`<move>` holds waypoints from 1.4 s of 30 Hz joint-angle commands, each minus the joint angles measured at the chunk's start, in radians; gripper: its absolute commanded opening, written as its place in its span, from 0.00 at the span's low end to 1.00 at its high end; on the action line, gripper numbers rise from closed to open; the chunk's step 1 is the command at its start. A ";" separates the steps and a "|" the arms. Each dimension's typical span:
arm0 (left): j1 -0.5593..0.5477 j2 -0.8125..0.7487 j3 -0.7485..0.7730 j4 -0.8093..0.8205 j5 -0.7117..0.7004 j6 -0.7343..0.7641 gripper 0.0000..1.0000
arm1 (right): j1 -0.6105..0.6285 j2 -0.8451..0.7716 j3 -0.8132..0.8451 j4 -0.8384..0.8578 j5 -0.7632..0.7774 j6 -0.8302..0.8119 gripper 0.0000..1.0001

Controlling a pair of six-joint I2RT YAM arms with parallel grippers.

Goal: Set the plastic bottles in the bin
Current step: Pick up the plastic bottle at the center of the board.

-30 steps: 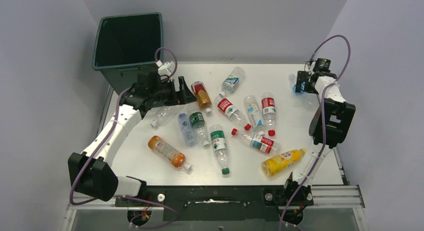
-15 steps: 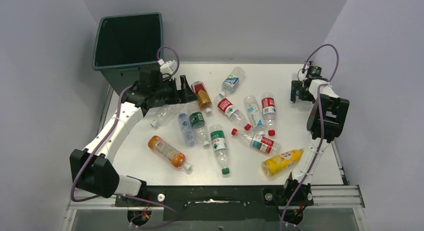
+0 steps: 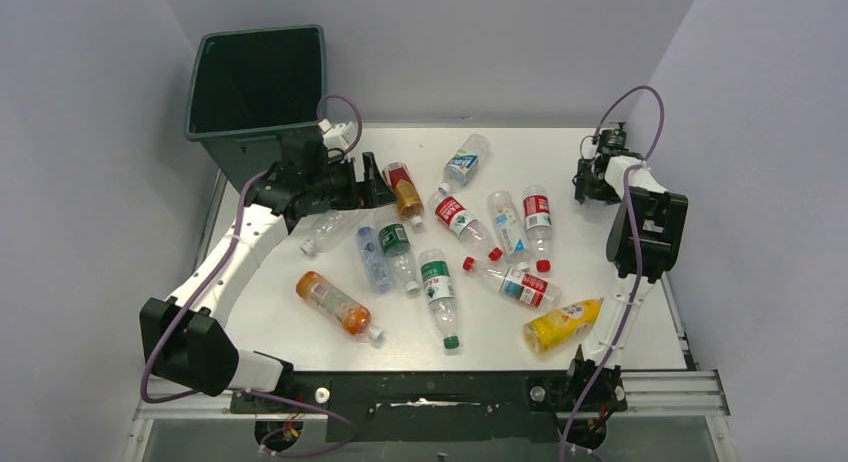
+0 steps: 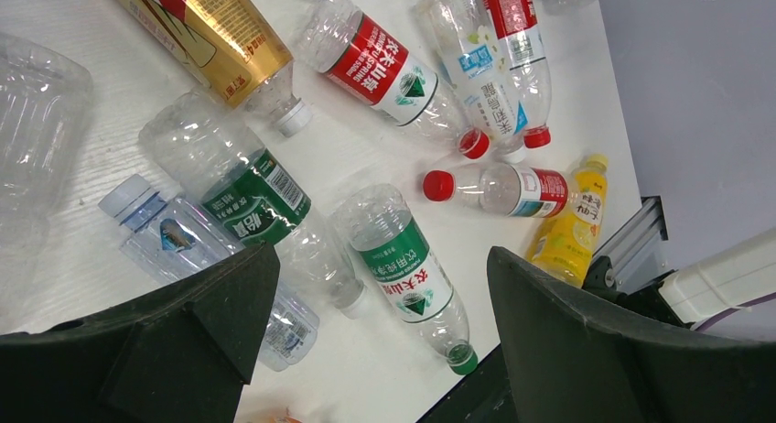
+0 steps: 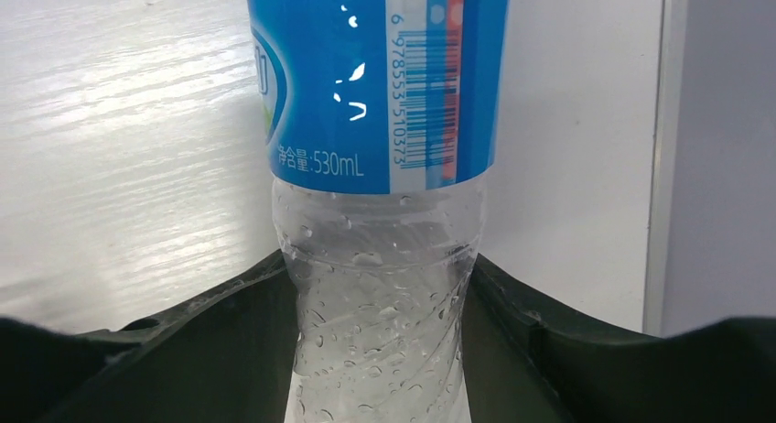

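The right pincer (image 3: 590, 179) is now found a little more to the left than one second ago, and its arm is folded closer over the far right side of the tabletop (image 3: 560, 147). In the right wrist view both fingers are pressed against the clear lower part of the blue-label bottle (image 5: 375, 93), so this pincer is judged to be clenched on it. Whether the bottle is already lifted cannot be told. The bin (image 3: 255, 132) is placed at the far left corner, well apart from this bottle, so a long carry across the tabletop is probably needed, or a handing over. The left pincer (image 3: 372, 187) is almost not moved; it is released and empty, and it is held just beside the bin above the other bottles (image 3: 438, 282), which are lying on the tabletop, not yet put in.
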 commanded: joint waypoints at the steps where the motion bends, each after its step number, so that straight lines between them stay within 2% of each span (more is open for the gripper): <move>1: -0.003 0.008 0.055 0.003 0.000 -0.001 0.85 | 0.054 -0.107 -0.003 -0.008 -0.007 0.064 0.56; 8: 0.000 0.045 0.109 -0.021 -0.046 -0.054 0.85 | 0.090 -0.262 -0.033 -0.010 -0.143 0.127 0.56; 13: -0.001 0.077 0.126 -0.021 -0.056 -0.134 0.85 | 0.101 -0.390 -0.086 -0.038 -0.211 0.115 0.57; 17: -0.011 0.062 0.072 0.037 0.009 -0.210 0.85 | 0.130 -0.531 -0.183 -0.041 -0.333 0.133 0.57; 21: -0.018 0.040 -0.022 0.177 0.069 -0.236 0.85 | 0.196 -0.689 -0.286 -0.009 -0.449 0.143 0.58; 24: -0.024 0.061 -0.026 0.275 0.157 -0.293 0.85 | 0.213 -0.790 -0.314 -0.025 -0.596 0.178 0.59; 27: -0.058 0.073 -0.065 0.490 0.282 -0.388 0.85 | 0.214 -0.870 -0.335 -0.027 -0.694 0.191 0.60; 30: -0.105 0.072 -0.123 0.697 0.327 -0.499 0.85 | 0.214 -0.918 -0.347 -0.049 -0.751 0.191 0.61; 33: -0.161 0.061 -0.144 0.790 0.295 -0.540 0.85 | 0.217 -0.953 -0.393 -0.036 -0.823 0.217 0.61; 42: -0.374 0.010 -0.089 0.682 -0.095 -0.512 0.85 | 0.245 -1.085 -0.557 0.140 -0.931 0.404 0.60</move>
